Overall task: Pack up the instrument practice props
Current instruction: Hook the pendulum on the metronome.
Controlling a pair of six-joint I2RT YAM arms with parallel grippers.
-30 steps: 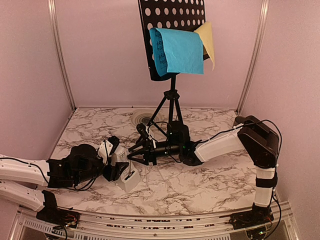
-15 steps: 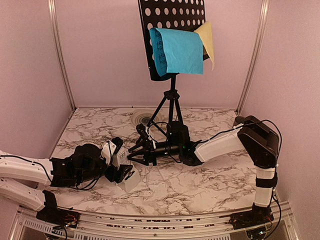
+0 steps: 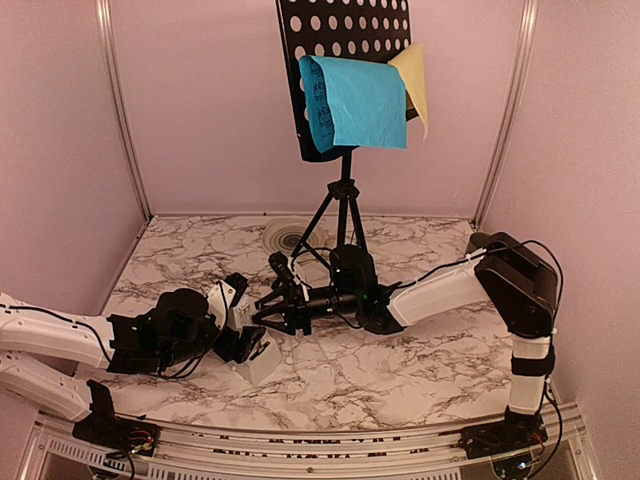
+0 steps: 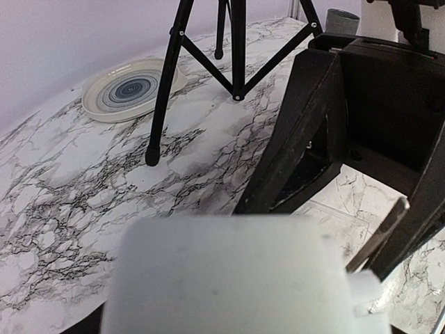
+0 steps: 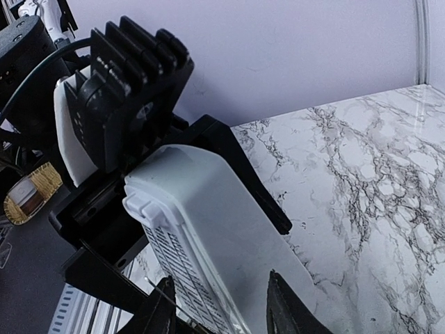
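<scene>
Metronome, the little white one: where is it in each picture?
Top external: the metronome sits low, left of the middle.
Left wrist: the big blurry white block at the bottom.
Right wrist: lower middle, ribbed side showing.
Shared landmark: the marble table under it.

Left wrist: metronome (image 4: 236, 278) is a blurred white slab, cut at bottom edge. Music stand (image 3: 345, 35) top cropped overhead. Yellow page (image 3: 418, 78) mostly behind blue page (image 3: 365, 105). Left tool (image 3: 240, 320) jaws unreadable.
</scene>
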